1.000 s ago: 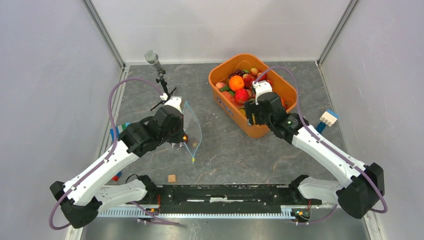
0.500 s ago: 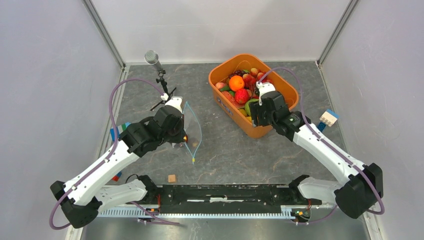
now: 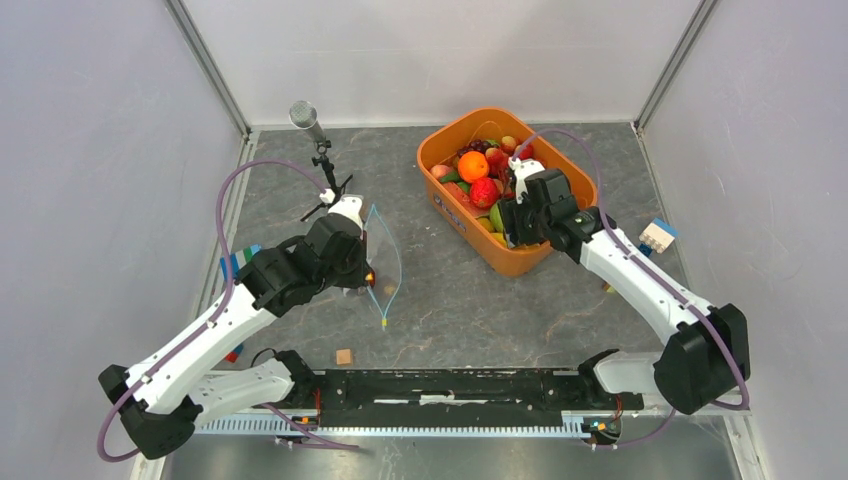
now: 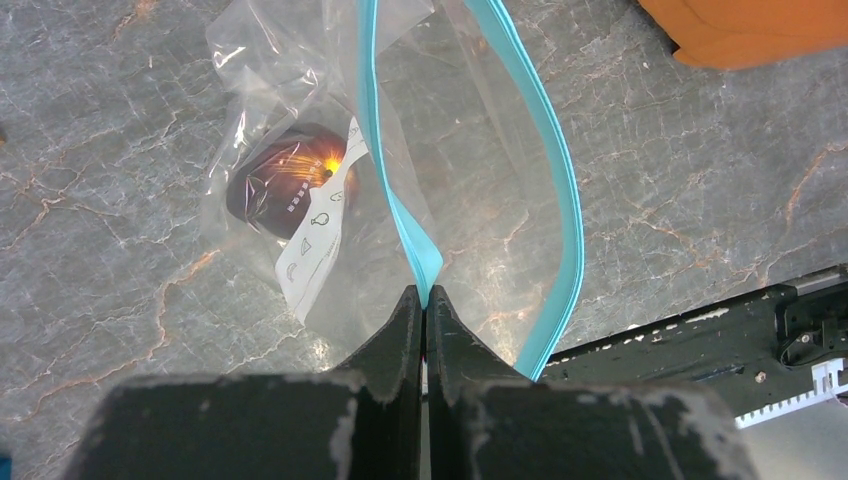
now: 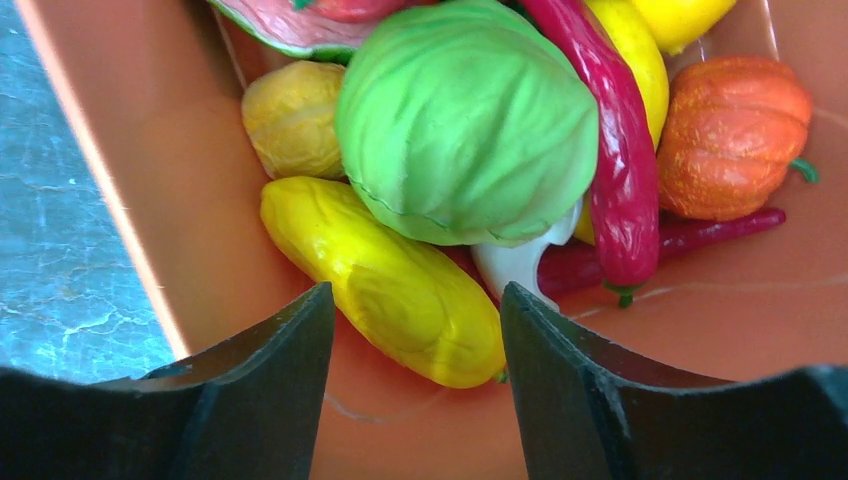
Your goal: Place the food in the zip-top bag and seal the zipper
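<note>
Reaching deeper than a second ago, my right pincer (image 5: 415, 400) is dropping into the near corner of the bin (image 5: 170, 200). Its jaws are narrowing but standing apart, one on each side of the yellow piece (image 5: 385, 285), not yet gripping it. I am judging that another pick is about to begin, since more food (image 3: 478, 178) is lying in the bin, well apart from the bag (image 4: 260, 120). The yellow piece is looking smooth and long, lying under the green round one (image 5: 465, 120), so it may be slipping sideways as I squeeze.

My left pincer (image 4: 422, 310) is keeping its place, jaws together on the bag's mouth, pinching the zipper (image 4: 560, 200). That is holding the mouth up and gaping in a teal loop. Something dark and round (image 4: 285, 190) is showing through the plastic by the label (image 4: 320, 240); it is lying inside.
</note>
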You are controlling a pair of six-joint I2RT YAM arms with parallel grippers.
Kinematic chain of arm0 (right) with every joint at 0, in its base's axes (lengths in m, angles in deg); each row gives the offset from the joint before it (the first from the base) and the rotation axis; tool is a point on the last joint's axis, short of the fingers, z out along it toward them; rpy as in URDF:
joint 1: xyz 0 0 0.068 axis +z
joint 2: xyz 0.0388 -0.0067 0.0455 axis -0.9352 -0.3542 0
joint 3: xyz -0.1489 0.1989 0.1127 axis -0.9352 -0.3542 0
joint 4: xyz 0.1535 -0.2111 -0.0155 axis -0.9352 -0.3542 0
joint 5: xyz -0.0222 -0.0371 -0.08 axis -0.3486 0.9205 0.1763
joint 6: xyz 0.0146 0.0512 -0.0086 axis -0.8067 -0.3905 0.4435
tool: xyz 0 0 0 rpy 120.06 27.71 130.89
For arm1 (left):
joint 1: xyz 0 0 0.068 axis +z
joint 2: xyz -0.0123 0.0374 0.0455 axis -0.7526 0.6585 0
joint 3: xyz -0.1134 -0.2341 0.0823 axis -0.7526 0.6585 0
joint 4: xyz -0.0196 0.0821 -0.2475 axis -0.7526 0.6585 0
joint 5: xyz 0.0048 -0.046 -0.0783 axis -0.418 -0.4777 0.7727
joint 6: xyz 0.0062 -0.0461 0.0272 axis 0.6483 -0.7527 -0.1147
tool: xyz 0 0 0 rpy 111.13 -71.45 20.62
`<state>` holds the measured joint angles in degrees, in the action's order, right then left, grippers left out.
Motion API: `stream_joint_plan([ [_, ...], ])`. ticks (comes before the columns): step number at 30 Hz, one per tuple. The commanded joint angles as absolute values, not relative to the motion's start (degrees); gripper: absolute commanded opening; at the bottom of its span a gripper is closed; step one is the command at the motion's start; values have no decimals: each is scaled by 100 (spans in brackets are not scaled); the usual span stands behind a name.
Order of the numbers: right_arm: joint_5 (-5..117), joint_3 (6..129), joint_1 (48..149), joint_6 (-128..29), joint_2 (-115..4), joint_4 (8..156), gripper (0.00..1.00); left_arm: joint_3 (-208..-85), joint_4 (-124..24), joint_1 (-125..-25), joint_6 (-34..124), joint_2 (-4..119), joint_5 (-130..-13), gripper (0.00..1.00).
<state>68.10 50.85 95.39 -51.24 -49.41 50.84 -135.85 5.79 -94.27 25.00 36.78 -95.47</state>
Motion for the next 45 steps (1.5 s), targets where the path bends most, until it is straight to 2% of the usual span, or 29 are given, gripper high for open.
stream_joint_plan([
  [1,6660,5436,9536,-5127,-4689,5627,67,-13559,398,-9408,2618,3594,-9542,2],
  [5,6589,5504,9536,-5483,-4633,6541,76,-13595,398,-9408,2644,3678,-9519,2],
  [17,6853,6449,9530,-5893,-6694,7096,78,-13524,386,-9408,2622,3616,-9379,2],
  [20,6765,6460,9513,-5942,-7018,7130,76,-13524,385,-9408,2608,3628,-9375,2],
  [24,6747,6292,9518,-5940,-7142,7355,66,-13534,386,-9408,2633,3656,-9358,2],
  [29,6677,6146,9497,-5857,-6904,7628,44,-13512,385,-9408,2619,3651,-9347,2],
  [38,6581,5347,9501,-5823,-5371,7972,41,-13507,360,-9408,2608,3659,-9366,2],
  [41,6195,5035,9502,-5855,-4858,8199,42,-13507,309,-9408,2625,3659,-9334,2],
  [45,4995,4523,9501,-5984,-4293,8796,42,-13500,289,-9408,2641,3677,-9306,2],
])
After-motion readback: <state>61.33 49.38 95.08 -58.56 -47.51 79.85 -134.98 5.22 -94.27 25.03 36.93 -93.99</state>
